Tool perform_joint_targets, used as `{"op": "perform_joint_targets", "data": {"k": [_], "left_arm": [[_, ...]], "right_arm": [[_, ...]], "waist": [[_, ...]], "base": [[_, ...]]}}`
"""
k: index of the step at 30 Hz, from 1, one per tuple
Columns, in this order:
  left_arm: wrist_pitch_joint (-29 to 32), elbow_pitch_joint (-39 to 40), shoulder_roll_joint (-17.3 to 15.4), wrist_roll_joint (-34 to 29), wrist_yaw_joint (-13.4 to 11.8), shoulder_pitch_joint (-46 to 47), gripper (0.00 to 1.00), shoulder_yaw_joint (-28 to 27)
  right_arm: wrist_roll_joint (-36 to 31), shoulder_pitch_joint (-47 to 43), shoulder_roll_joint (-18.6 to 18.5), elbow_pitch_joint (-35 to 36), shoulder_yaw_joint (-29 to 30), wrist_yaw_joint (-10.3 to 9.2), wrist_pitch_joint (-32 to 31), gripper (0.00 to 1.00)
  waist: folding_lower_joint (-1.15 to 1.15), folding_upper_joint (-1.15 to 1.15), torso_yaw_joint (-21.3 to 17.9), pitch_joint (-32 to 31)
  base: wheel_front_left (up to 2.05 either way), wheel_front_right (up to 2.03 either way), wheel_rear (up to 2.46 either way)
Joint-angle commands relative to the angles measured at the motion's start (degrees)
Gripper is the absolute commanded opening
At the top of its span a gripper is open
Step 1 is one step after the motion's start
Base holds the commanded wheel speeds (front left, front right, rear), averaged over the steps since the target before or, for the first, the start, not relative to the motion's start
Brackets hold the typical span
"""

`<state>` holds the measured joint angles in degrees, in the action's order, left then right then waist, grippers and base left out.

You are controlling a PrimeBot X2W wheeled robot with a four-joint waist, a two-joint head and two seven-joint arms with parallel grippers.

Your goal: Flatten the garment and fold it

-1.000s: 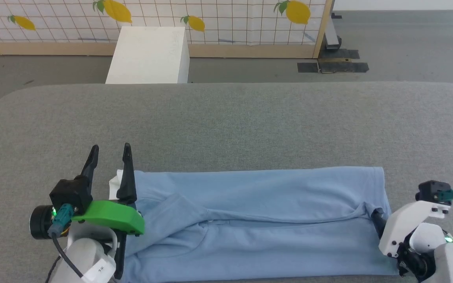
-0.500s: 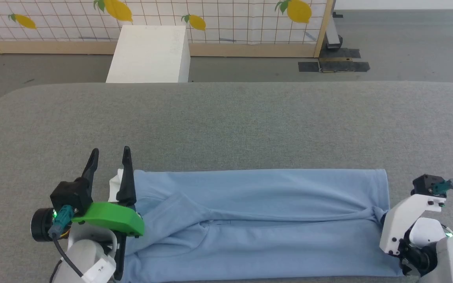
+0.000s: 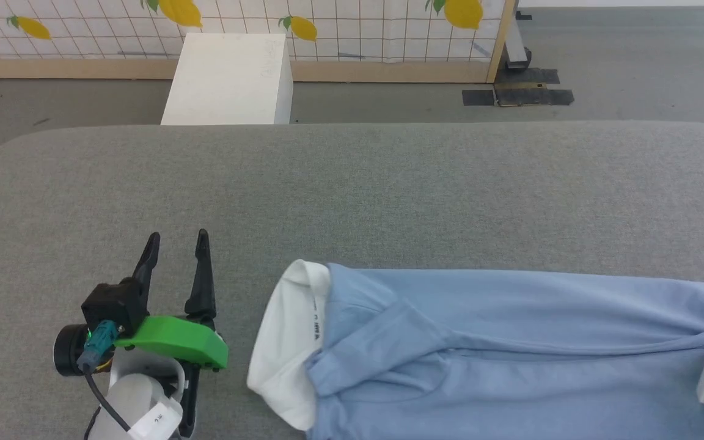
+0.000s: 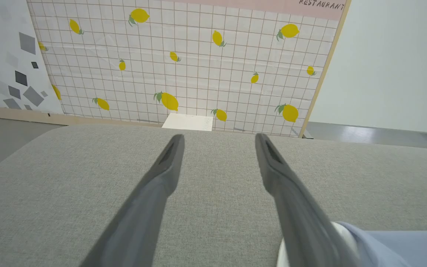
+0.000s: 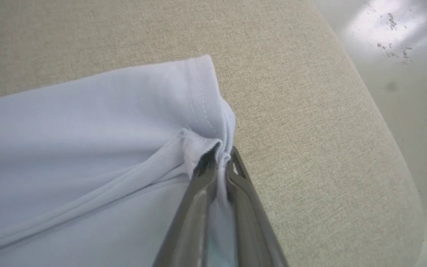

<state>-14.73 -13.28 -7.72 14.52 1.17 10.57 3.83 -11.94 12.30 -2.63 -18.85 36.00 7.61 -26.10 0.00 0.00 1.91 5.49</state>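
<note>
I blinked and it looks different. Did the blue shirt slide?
Yes. The garment slid to the robot's right: its white collar, earlier under the left edge of the white box, now under its right edge.

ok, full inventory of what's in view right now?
garment: one, light blue, flat along the table's near edge
collar: one, white, at the garment's left end
table: one, grey fabric top, under the garment
box: one, white, on the floor beyond the table
panel: one, white grid with yellow lemons, behind the box
tape patches: a couple, black, on the floor by the panel's right post
left tool: one, dark fingers, open, left of the collar, apart from it
right tool: one, dark fingers, shut on the garment's hem
</note>
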Motion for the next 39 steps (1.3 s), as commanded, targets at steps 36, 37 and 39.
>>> {"op": "perform_joint_targets", "data": {"k": [36, 37, 39], "left_arm": [[-0.3, -0.2, 2.7, -3.4, 2.7, 1.5, 1.0, -1.1], [-0.3, -0.2, 2.8, -3.4, 2.8, 1.6, 1.0, -1.1], [-0.3, -0.4, 3.0, -3.3, 2.9, 1.9, 1.0, -1.3]], "right_arm": [[18.4, 4.4, -0.2, 22.2, -64.2, -0.12, -8.0, 0.0], [18.6, 5.8, -0.2, 19.9, -65.4, -0.12, -7.2, 0.0], [19.9, 7.8, -0.2, 15.9, -67.5, -0.12, -6.5, 0.0]], "waist": [[0.0, 0.0, 5.3, 2.7], [0.0, 0.0, 5.8, 3.1], [0.0, 0.0, 6.4, 3.7]], "base": [[0.0, 0.0, 0.0], [0.0, 0.0, 0.0], [0.0, 0.0, 0.0]]}}
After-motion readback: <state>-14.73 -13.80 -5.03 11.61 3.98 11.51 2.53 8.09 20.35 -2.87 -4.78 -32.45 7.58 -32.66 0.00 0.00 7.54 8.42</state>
